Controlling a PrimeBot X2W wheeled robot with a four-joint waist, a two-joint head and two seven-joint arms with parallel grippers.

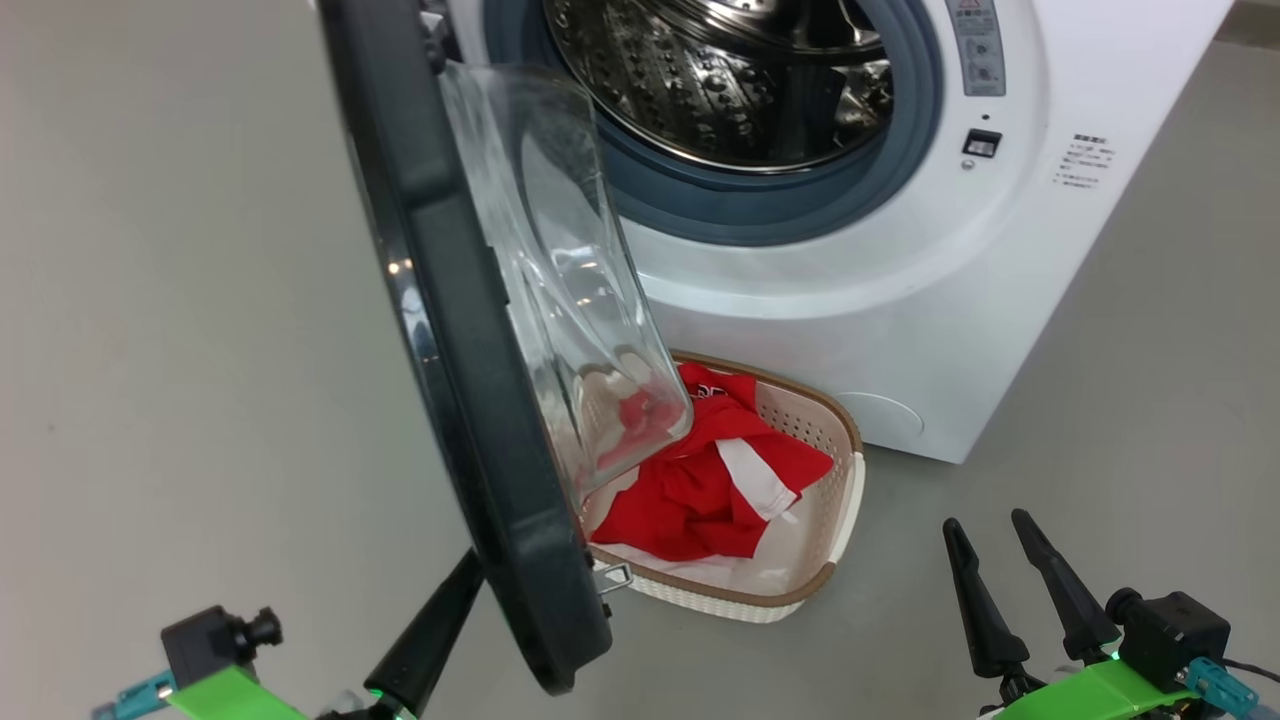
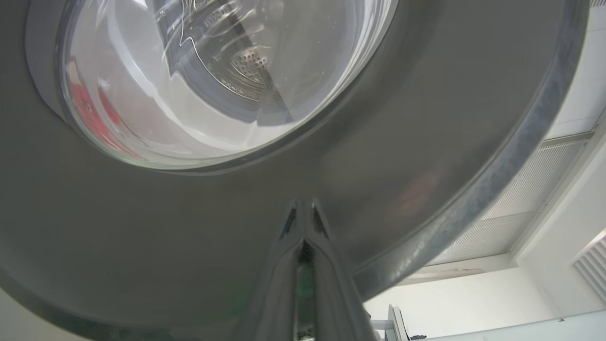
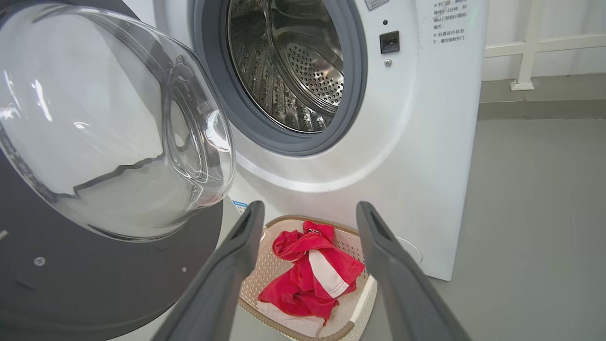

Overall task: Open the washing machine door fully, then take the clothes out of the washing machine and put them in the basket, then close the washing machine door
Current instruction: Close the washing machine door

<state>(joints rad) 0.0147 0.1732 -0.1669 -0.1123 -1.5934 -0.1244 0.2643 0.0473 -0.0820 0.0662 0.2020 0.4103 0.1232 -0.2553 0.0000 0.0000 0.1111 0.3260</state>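
In the head view, the door [image 1: 470, 400] is seen edge-on, running from 12 o'clock down to 7 o'clock, swung well away from the machine [image 1: 900, 300] at 1 o'clock. Its glass window [image 1: 560, 280] bulges toward the machine. The steel drum [image 1: 720, 90] is exposed inside the grey ring [image 1: 700, 215]. The basket [image 1: 825, 500] is placed on the floor [image 1: 180, 300] at 6 o'clock, just beside the machine's front and partly hidden behind the door. The clothes [image 1: 700, 495], red with white panels, are lying inside it. The left gripper [image 1: 462, 575] is found at 7 o'clock, its fingers closed together into one dark wedge, with the tip at the door's outer face. The right gripper [image 1: 985, 522] is at 4 o'clock over the floor, its fingers spread apart and nothing held.

In the left wrist view, the closed fingers [image 2: 279, 293] rise from 6 o'clock, and their tips are laid against the door's dark outer rim. The window is seen at 11 o'clock; the drum and a bit of red are shown through it.

In the right wrist view, the two fingers [image 3: 222, 274] are held wide, and the basket with the clothes is framed between them at 6 o'clock, beyond the tips. The door is at 9 o'clock with the window turned to the machine, which is at 12 o'clock.
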